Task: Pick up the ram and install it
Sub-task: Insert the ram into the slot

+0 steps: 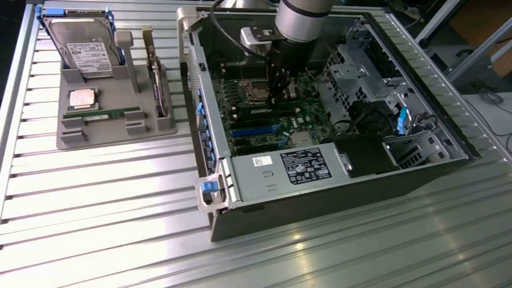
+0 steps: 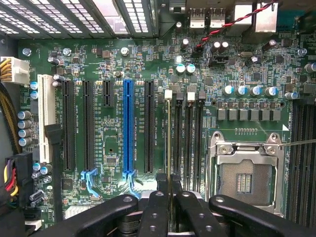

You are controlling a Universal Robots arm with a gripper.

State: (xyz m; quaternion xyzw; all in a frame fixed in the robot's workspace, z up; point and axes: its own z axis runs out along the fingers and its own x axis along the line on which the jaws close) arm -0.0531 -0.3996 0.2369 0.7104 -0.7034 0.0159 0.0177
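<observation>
Ram (image 2: pixel 170 143) stands edge-on over the memory slots just beside the empty processor socket (image 2: pixel 244 180), pinched between the black fingers (image 2: pixel 157 207) of the gripper (image 2: pixel 170 205). The open computer case (image 1: pixel 336 207) holds the green motherboard (image 2: pixel 108 69) that carries the socket. Well apart from the socket, outside the case on the exterior view's left, a grey tray (image 1: pixel 104 139) carries a hard drive (image 1: pixel 84 48), a spare green stick (image 1: pixel 102 113) and a square silver chip (image 1: pixel 83 98).
</observation>
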